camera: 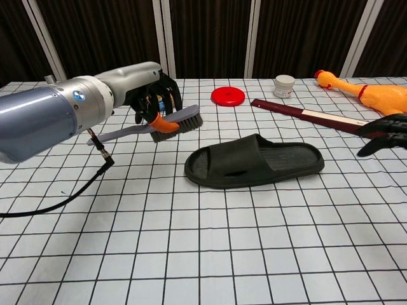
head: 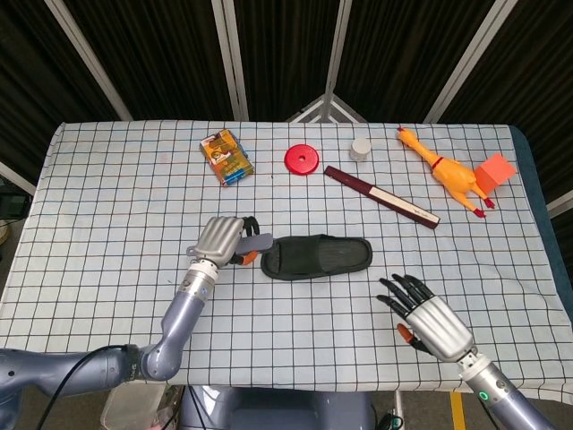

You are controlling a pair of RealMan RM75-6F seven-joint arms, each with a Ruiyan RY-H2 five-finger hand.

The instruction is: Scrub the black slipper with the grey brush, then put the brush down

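Left hand [camera: 147, 95] holds grey brush [camera: 166, 122] beside black slipper [camera: 254, 161].

1. Small box [head: 226, 158] at the far left of the table: colourful printed face in orange, yellow and blue; the print was too small and blurred to be read in either view.
2. Left arm [camera: 48, 121]: a small round blue mark stood on the silver casing near the wrist; no letters could be made out on it.
3. White jar [camera: 284, 86] at the far edge: no readable label showed.
4. Long dark red and cream box [head: 381, 196]: no lettering could be read.
5. No other text, brand, number or sign was legible.
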